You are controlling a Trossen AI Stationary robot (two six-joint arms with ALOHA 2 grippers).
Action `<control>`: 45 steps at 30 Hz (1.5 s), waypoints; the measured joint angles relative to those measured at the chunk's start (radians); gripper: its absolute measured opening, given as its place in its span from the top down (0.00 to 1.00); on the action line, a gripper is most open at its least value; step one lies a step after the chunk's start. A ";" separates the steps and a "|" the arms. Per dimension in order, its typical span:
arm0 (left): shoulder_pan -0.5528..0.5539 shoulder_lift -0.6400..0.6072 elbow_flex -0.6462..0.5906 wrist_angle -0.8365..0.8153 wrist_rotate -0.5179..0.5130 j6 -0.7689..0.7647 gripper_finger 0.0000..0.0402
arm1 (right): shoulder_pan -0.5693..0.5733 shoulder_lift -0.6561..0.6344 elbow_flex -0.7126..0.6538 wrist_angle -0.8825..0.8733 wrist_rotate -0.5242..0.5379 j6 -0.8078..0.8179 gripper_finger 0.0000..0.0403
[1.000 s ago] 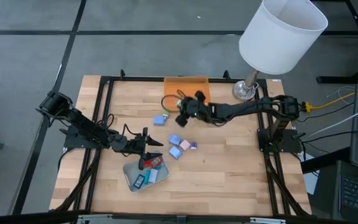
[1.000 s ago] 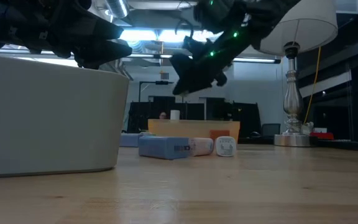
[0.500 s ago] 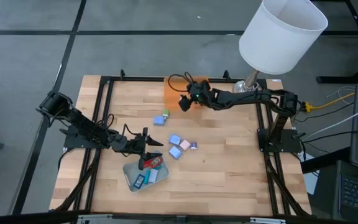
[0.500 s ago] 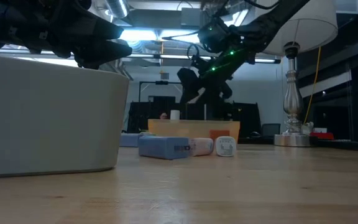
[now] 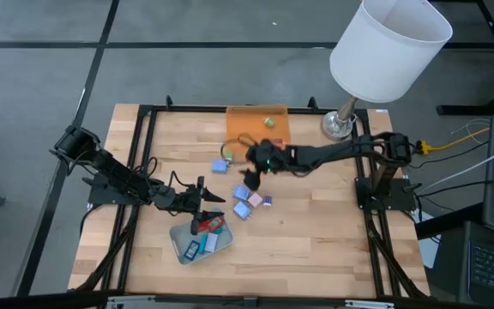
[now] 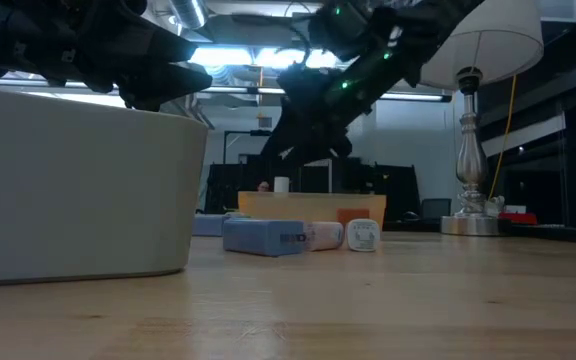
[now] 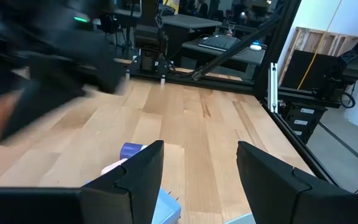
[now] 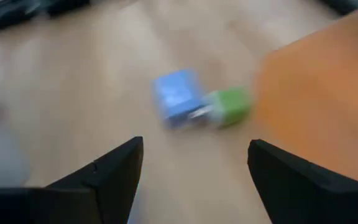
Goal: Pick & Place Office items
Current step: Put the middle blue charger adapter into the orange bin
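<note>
The office items are tiny coloured blocks. A blue one [image 5: 220, 166] and a green one [image 5: 228, 156] lie together left of my right gripper [image 5: 250, 176], which hovers open above the table; they show ahead of its fingers [image 8: 194, 146]. A cluster of blue, pink and purple blocks [image 5: 249, 200] lies nearer. One small green piece [image 5: 268, 122] lies in the orange tray [image 5: 245, 120]. My left gripper [image 5: 208, 206] hangs open over the grey-green tray [image 5: 178, 233], which holds several pieces.
A lamp with a white shade [image 5: 388, 47] stands at the far right corner on a metal base [image 5: 340, 125]. Black frame rails [image 5: 140, 163] run along both table sides. Bare wood lies at the near right.
My right gripper has gone toward the far edge to over the middle of the orange tray's near part, then come back toward the near edge and stands over the loose blocks. A small green piece now shows in the orange tray.
</note>
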 joint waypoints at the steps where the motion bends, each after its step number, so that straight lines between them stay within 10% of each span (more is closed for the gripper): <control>1: 0.000 0.000 0.000 0.000 0.000 0.000 0.51 | 0.021 0.000 0.000 -0.014 -0.003 0.000 0.31; 45: 0.000 0.000 0.000 0.002 0.000 0.002 0.51 | 0.199 0.141 0.000 0.017 0.030 0.072 0.29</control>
